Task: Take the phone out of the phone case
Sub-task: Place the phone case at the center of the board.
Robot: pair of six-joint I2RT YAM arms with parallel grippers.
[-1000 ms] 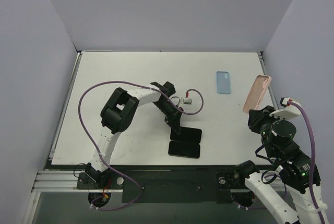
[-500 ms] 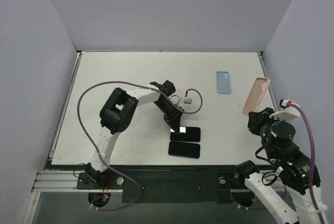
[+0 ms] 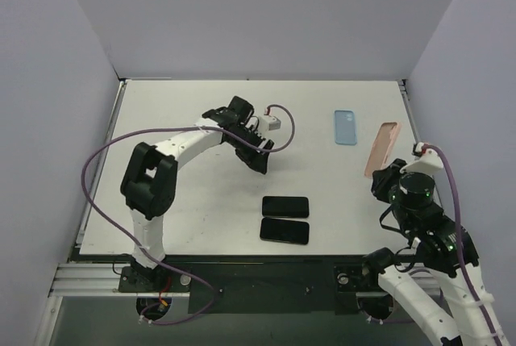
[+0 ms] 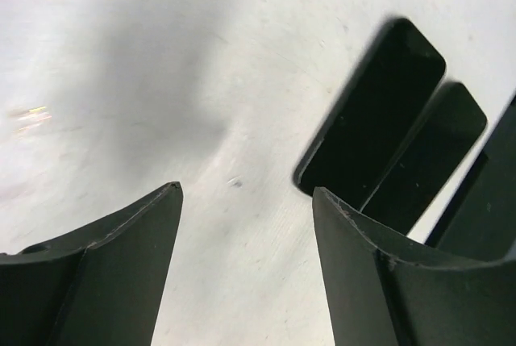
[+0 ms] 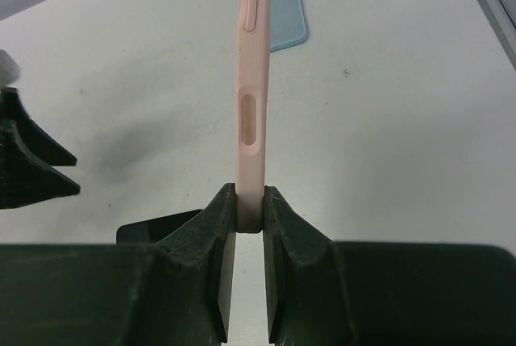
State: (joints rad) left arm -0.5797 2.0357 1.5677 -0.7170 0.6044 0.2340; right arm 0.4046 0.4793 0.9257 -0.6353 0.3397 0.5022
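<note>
White tabletop [image 3: 177, 201], and our pink case [image 3: 382, 148] is held above its right side, clamped edge-on in the right fingers [image 5: 211, 225]. Two black phones [image 3: 285, 206] lie near centre; left fingers [image 4: 129, 249] hang apart. Phone's probably out, so next we set the case down.

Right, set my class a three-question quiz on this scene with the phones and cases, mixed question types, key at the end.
1. True or false: the right fingers clamp the slim pink phone case.
2. How many flat black phones lie on the white table?
3. The left fingers hold: A) a black phone B) nothing C) the pink case.
Key: 1 true; 2 two; 3 B.
</note>
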